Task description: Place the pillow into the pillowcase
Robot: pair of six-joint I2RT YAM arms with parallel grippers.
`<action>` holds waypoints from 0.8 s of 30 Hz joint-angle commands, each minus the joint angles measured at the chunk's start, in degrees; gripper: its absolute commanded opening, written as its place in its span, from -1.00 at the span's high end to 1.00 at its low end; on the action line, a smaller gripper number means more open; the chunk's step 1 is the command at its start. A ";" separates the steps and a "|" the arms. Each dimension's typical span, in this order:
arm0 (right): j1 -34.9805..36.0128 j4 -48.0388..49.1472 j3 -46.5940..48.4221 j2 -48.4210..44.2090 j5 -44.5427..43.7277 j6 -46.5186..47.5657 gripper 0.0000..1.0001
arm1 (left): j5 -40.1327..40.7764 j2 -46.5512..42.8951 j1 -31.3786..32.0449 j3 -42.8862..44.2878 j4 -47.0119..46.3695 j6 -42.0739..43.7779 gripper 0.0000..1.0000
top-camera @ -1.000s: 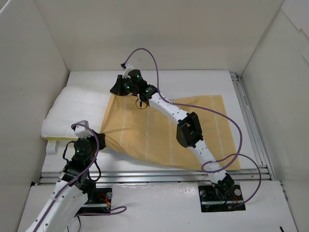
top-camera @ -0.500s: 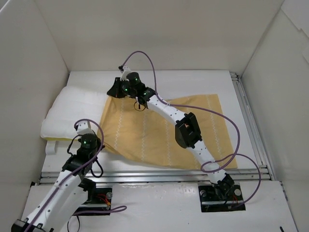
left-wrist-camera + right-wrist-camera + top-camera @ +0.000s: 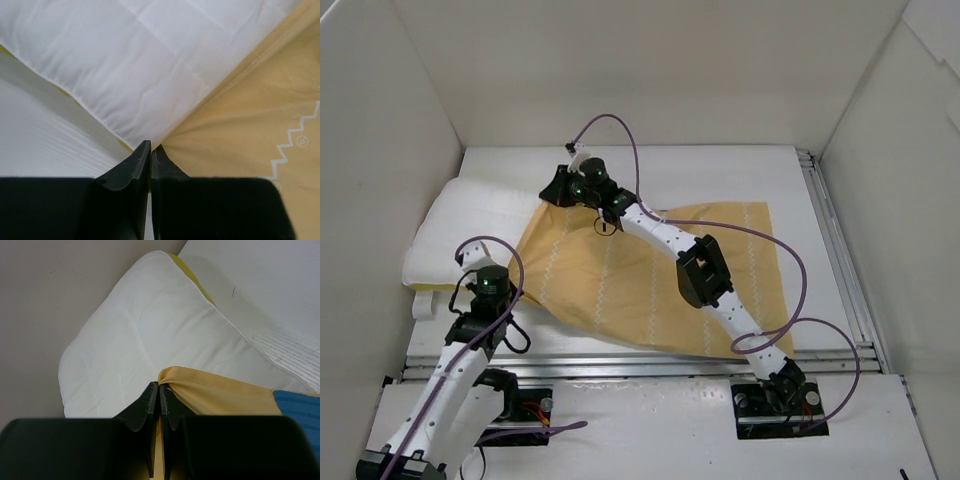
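Observation:
The white quilted pillow [image 3: 470, 225] lies at the table's left against the wall. The pillowcase [image 3: 650, 270] lies yellow-orange face up, its left open end drawn over the pillow's right part. My left gripper [image 3: 510, 298] is shut on the pillowcase's near-left corner. In the left wrist view the fingertips [image 3: 151, 147] pinch the yellow fabric [image 3: 250, 125] at the pillow's edge [image 3: 125, 65]. My right gripper [image 3: 550, 192] is shut on the far-left corner. In the right wrist view it [image 3: 159, 386] holds the yellow hem [image 3: 215, 390] above the pillow [image 3: 140, 330], and a strip of the blue face [image 3: 297, 410] shows.
White enclosure walls stand close at the left [image 3: 380, 150], back and right. Aluminium rails run along the table's front [image 3: 620, 365] and right edge [image 3: 835, 250]. Purple cables [image 3: 790, 270] loop over the right arm and the pillowcase.
Both grippers have moved left, pulling the pillowcase's open end further over the pillow. The whole pillowcase has slid left, and less of the pillow shows.

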State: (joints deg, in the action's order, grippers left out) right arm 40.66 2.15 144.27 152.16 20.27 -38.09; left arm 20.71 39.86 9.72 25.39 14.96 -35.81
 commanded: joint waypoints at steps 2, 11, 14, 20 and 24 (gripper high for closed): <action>0.64 9.45 2.86 -0.90 1.08 -2.43 1.00 | 3.20 -0.48 -3.56 3.27 -3.27 3.29 0.96; 0.56 12.43 3.21 -0.02 1.35 -3.84 1.00 | 2.67 3.30 -7.78 4.15 -1.34 0.22 0.99; 0.56 12.87 3.57 -0.54 0.30 -3.14 1.00 | 4.25 2.33 -9.01 3.44 -1.51 -0.83 0.99; 0.65 14.81 2.86 -1.16 0.64 -3.22 1.00 | 10.05 2.42 -10.95 6.42 1.82 -1.28 0.98; 0.56 14.72 2.86 -1.16 0.29 -2.70 1.00 | 11.11 0.76 -13.05 5.91 3.06 -2.24 0.97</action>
State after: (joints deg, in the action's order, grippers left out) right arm 41.41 7.94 144.35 153.84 21.34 -41.01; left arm 22.59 42.04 -0.78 28.56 16.47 -37.87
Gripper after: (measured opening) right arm 0.008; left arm 0.013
